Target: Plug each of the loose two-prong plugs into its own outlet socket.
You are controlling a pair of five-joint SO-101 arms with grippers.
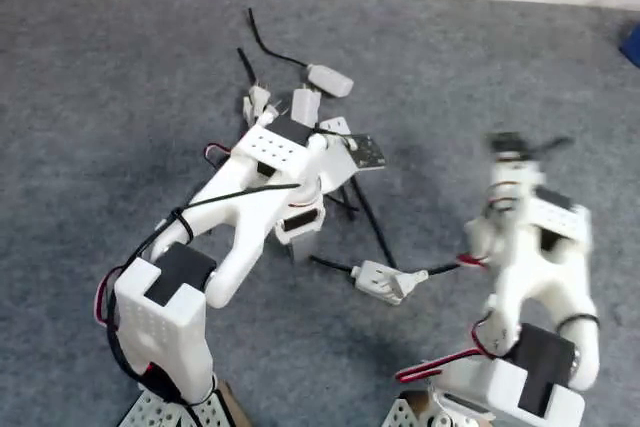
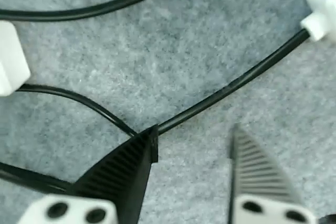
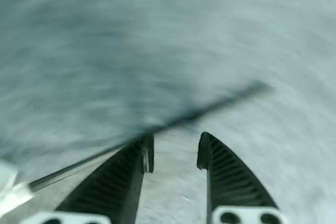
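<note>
On the grey carpet [image 1: 120, 97] of the table, toward its far side, lies a cluster of white plug and socket bodies [image 1: 305, 105] with black cords running off them. One white plug [image 1: 328, 78] sits at the far edge of the cluster, its cord curling away. Which of these bodies are sockets, and whether any of them holds a plug's prongs, cannot be told.

The left arm [image 1: 240, 217] lies stretched out over this cluster. The left gripper [image 2: 194, 140] hangs low over the carpet, released, with its jaws partly open and holding nothing. A thick black cord [image 2: 231, 85] passes just beyond its fingertips and runs up to a white plug body [image 2: 321, 3]. Another white body [image 2: 10, 59] lies off to the other side with a thinner cord of its own.

Nearer the arms' bases, between the two arms, a white connector pair [image 1: 385, 280] lies on the carpet with cords leaving both ends. It looks joined, though how far one half sits in the other is unclear.

The right arm [image 1: 540, 247] stands well apart from the cluster. The right gripper [image 3: 176, 148] is also released, jaws apart and empty, above a blurred cord [image 3: 210, 108] on the carpet.
</note>
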